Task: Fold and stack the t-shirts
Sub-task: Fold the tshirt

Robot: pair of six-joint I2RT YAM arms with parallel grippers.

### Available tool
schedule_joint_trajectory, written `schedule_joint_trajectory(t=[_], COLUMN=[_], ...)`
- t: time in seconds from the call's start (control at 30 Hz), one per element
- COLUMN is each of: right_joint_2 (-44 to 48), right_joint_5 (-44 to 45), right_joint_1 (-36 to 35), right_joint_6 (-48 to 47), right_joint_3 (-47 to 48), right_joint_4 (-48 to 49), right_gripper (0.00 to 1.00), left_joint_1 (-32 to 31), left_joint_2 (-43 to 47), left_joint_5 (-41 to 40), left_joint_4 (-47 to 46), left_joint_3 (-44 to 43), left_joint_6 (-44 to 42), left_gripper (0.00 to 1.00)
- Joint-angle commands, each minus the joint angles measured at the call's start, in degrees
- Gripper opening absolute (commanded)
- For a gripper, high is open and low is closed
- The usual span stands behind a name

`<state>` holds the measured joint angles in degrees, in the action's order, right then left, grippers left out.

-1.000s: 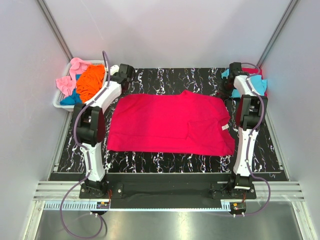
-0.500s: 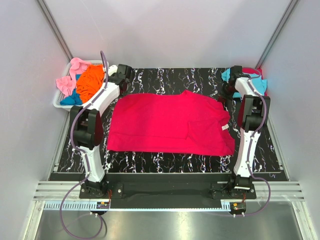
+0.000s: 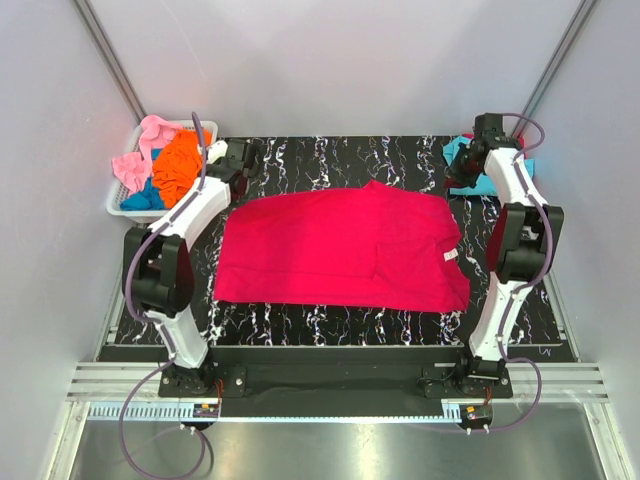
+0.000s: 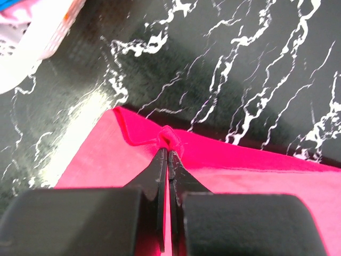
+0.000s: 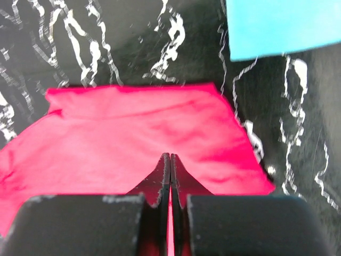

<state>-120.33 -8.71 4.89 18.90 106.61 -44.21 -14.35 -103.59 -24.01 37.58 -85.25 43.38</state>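
- I saw the crimson-red t-shirt (image 3: 340, 250) spread flat across the tabletop (image 3: 330, 160).
- My left tool (image 4: 168, 152) pinched its far-left corner, and my right tool (image 5: 170, 157) was closed and empty above the shirt near its far-right corner.
- Both arms reached far, tools angled down.

My left fingers (image 4: 153, 176) and right fingers (image 5: 160, 182) are matt black. The t-shirt (image 3: 340, 245) is plain crimson-red. The tabletop (image 3: 330, 160) is black with white marble veining. Upper right of the top view lies a cyan shirt (image 3: 462, 152); upper left, an orange shirt (image 3: 180, 165), pink shirt (image 3: 140, 150) and blue shirt (image 3: 143, 196) fill a white basket (image 3: 118, 208).
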Motion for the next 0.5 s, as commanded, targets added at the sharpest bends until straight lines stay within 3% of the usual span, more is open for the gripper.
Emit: schedule_joint_trajectory(t=[0.0, 0.27, 0.37, 0.4, 0.47], right_joint_2=[6.32, 14.86, 14.08, 13.64, 12.85], right_joint_5=[-2.27, -3.85, -4.65, -4.91, -5.26], right_joint_1=[-0.14, -0.67, -0.67, -0.67, -0.67], right_joint_6=[1.23, 2.64, 2.55, 2.72, 3.25], right_joint_3=[-3.41, -18.62, -19.68, -19.86, -19.08], right_joint_4=[0.00, 4.48, 5.18, 6.31, 6.76], right_gripper=[0.00, 0.00, 0.18, 0.32, 0.38], left_joint_1=[0.11, -0.33, -0.77, -0.86, -0.94], left_joint_2=[5.15, 9.19, 9.81, 9.99, 10.51], left_joint_5=[-0.42, 0.10, 0.28, 0.37, 0.45], left_joint_4=[-1.28, -1.28, -1.37, -1.29, -1.37], left_joint_3=[2.54, 8.08, 9.57, 9.93, 11.15], left_joint_6=[-0.31, 0.13, 0.39, 0.39, 0.74], left_gripper=[0.01, 0.01, 0.01, 0.01, 0.01])
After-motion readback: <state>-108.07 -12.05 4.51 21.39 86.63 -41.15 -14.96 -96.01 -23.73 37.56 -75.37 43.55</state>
